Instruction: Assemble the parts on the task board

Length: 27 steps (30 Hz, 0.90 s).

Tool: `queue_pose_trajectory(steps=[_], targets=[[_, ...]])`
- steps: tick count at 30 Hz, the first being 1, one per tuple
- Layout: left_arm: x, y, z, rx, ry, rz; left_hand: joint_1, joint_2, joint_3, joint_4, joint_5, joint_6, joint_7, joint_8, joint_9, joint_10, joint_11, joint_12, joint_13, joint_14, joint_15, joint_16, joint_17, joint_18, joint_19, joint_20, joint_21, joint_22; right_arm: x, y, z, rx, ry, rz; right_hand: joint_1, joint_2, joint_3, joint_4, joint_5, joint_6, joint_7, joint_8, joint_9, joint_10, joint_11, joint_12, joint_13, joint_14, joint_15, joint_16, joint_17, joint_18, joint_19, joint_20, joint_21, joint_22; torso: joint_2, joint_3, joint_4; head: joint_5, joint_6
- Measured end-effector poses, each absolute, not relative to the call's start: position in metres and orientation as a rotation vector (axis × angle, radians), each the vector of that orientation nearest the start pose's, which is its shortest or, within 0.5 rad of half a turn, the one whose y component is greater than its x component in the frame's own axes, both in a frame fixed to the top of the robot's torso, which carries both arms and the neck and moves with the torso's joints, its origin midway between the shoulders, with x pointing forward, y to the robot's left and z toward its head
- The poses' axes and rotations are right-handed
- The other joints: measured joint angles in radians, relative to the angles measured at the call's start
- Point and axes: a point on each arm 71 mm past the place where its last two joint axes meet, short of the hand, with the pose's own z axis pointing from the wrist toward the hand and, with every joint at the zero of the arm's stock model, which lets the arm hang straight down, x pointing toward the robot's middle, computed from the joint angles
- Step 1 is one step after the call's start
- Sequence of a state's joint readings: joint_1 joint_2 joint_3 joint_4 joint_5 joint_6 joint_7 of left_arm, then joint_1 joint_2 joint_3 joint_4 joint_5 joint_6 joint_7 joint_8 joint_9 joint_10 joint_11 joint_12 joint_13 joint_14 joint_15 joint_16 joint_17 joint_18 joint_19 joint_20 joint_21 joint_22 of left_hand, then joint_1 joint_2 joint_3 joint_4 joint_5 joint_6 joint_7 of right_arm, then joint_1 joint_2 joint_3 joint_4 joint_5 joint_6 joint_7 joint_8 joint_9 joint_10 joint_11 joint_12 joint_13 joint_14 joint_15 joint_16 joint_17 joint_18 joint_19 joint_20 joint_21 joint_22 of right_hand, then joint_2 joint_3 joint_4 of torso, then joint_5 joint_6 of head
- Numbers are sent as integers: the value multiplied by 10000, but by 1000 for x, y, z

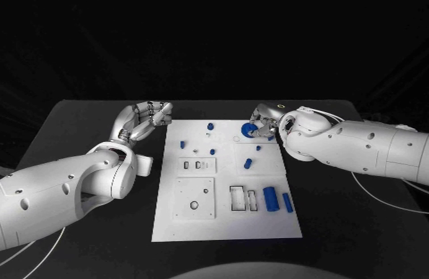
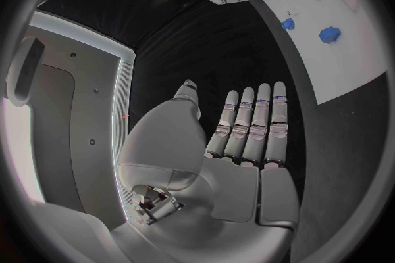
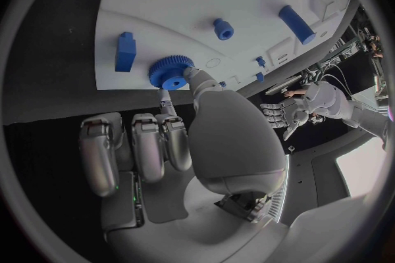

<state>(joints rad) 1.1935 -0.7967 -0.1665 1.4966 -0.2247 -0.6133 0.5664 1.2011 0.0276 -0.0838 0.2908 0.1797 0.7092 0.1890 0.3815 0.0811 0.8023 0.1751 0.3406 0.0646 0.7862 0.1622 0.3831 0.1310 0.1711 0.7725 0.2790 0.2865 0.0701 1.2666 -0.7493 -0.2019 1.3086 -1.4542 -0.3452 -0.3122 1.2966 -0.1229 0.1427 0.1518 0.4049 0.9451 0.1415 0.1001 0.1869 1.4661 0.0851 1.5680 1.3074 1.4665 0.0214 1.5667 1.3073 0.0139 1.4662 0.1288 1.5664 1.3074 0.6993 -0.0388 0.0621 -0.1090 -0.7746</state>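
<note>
On the black desk (image 1: 89, 124) lies the white task board (image 1: 228, 223); the right robot hand (image 1: 261, 123) pinches a blue gear (image 1: 248, 129), and the left robot hand (image 1: 147, 119) is released, fingers half curled.

Matt white task board (image 1: 225, 223), blue plastic-looking parts (image 1: 271, 199), matt black table (image 1: 89, 130).

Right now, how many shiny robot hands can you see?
2. The left hand is over the black table, beside the task board's far left corner. The right hand pinches the blue gear at its far right. No more seem hidden.
</note>
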Motion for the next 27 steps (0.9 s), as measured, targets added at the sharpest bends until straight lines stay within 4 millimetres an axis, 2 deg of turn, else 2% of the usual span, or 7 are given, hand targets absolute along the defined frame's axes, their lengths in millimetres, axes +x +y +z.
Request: queue_pose_trajectory(steps=[10,17,19,21,27], targets=[[477,206,-209,-7948,13075,-12951,0,0,0,0,0,0,0,-47,-1,0,0,0,0,0,0,0,-1,0,0,0,0,0,521,-233,-221,-439,17656,2769,41,-36,123,-123,0,-1,0,46,82,0,0,0,0,0,0,0,0,0,0,0,0,-1,2,0,0,1,-2],[477,207,-209,-7952,13074,-12941,0,0,0,0,0,0,0,-47,-2,0,0,0,0,0,0,0,-2,0,0,0,0,0,521,-231,-220,-441,17666,2723,253,176,465,-433,-12,226,-34,294,291,0,0,0,-1,0,0,0,8,0,0,0,0,7,4,0,3,16,-3],[477,207,-209,-7953,13074,-12940,0,0,0,0,0,0,0,-47,-2,0,0,0,0,0,0,0,-2,0,0,0,0,0,521,-231,-220,-439,17657,2719,306,230,555,-500,4,301,-12,358,349,0,0,0,-1,0,0,0,8,1,0,0,0,7,4,0,3,23,-2],[477,207,-209,-7953,13075,-12940,0,0,0,0,0,0,0,-47,-2,0,0,0,0,0,0,0,-2,-1,0,0,0,0,522,-230,-219,-441,17633,2721,386,309,664,-611,79,355,41,434,349,0,-75,0,-1,0,0,0,8,1,0,0,0,6,3,1,3,32,3],[477,206,-209,-7953,13077,-12943,0,0,0,0,0,0,0,-47,-3,0,0,0,0,0,0,0,-3,-1,0,0,0,0,521,-229,-218,-444,17536,2763,479,398,853,-804,139,515,200,434,344,0,-75,0,5,2,-75,0,7,1,0,0,0,6,4,3,4,51,21]])
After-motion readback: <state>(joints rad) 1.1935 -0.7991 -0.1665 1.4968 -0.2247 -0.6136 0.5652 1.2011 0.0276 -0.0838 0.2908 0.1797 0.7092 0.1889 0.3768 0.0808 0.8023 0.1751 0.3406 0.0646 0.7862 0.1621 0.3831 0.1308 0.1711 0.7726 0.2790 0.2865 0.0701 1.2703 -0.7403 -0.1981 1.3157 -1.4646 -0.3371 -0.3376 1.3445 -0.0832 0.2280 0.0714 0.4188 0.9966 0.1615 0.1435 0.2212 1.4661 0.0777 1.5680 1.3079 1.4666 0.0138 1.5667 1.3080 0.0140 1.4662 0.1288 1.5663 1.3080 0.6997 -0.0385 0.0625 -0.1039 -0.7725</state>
